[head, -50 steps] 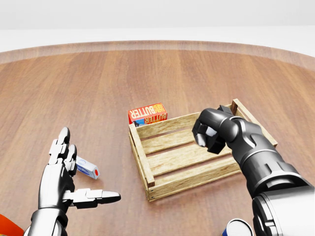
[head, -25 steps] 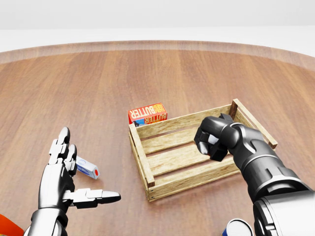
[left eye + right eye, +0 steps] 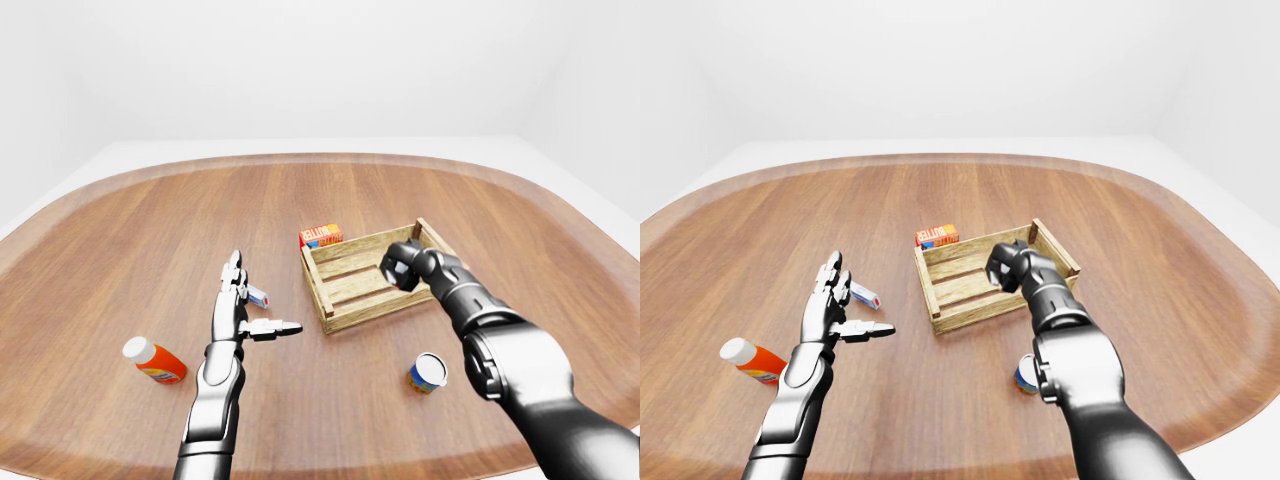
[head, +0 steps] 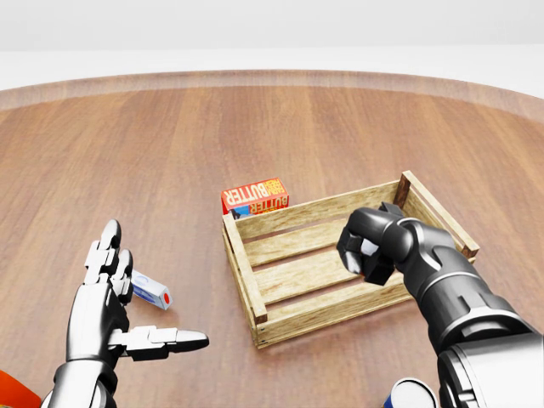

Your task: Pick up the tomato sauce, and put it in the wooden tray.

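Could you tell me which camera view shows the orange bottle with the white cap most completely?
The left-eye view: the orange bottle lies whole on the table there, cap included. The right-eye view also shows it whole, nearer its left edge. The head view catches only an orange sliver at the bottom-left corner.

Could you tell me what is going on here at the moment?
A simulated humanoid stands at a wooden table. Its right hand, fingers curled into a fist with nothing visibly in it, hangs over the wooden tray. The left hand is open near a small tube. A can, possibly the tomato sauce, stands outside the tray, as do a butter box and an orange bottle.
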